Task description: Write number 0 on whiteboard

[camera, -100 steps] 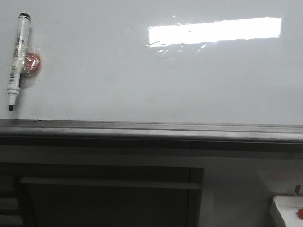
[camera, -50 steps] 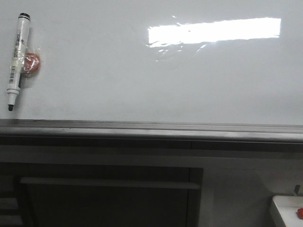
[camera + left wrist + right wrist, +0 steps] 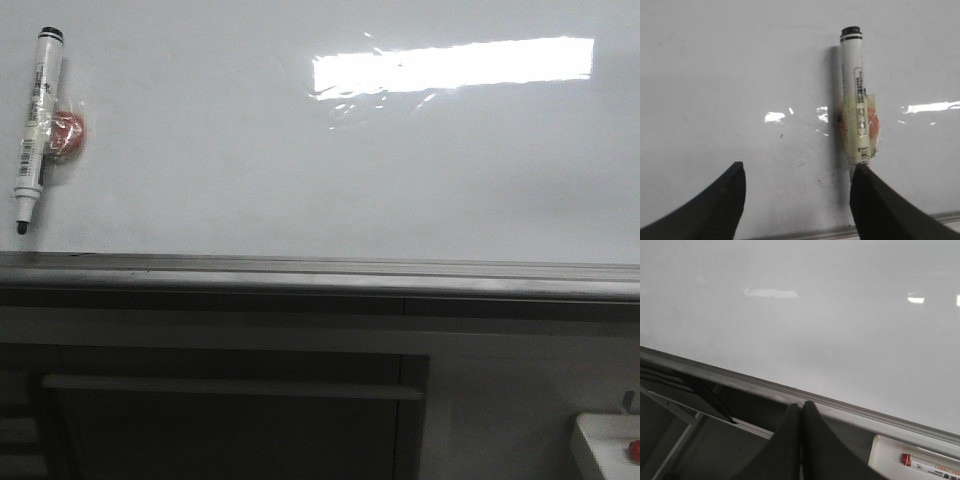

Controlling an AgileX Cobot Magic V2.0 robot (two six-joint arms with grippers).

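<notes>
Glossy white whiteboard with a bright rectangular glare and grey metal lower edge: surface unmarked, no number 0 drawn on it yet. White-barrelled marker with black cap end and a red blob at mid-barrel: stuck to the board at its far left, long axis near upright, tip down close to the edge rail. Left hand: spread wide, empty, facing the board with the marker's lower end just at one finger, so the nearer arm by my judgement; right hand: fingers pressed together, empty, low by the rail, well apart from the marker.
</notes>
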